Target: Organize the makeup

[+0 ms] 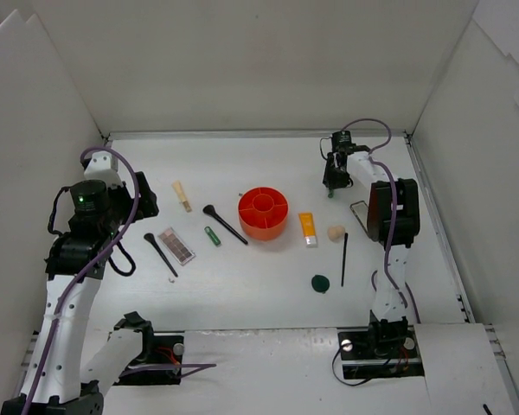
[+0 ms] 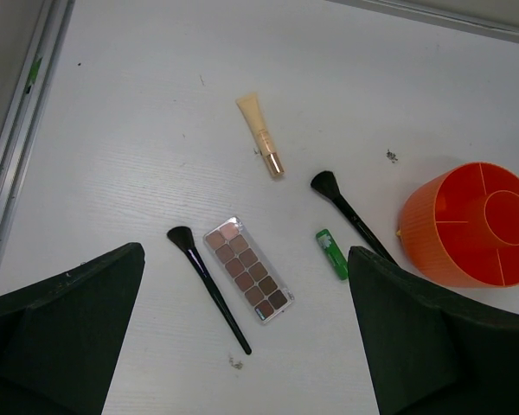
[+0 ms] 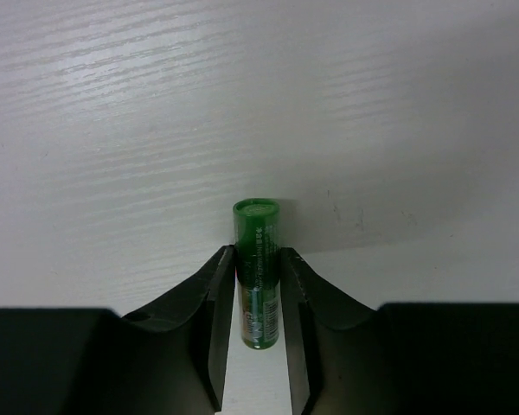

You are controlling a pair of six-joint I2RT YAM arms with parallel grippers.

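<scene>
Out in front of me a red-orange round holder [image 1: 263,213] stands upright near the middle of the white, wood-grained table [image 1: 242,285], its central round well ringed by wedge-shaped compartments. White wall panels [image 1: 242,60] close in the far side and both flanks. A dark speck [image 2: 391,156] lies near the holder.

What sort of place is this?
Probably a robot lab test cell: a white table boxed in by plain white panels, with two robot arms bolted at its near edge.
</scene>
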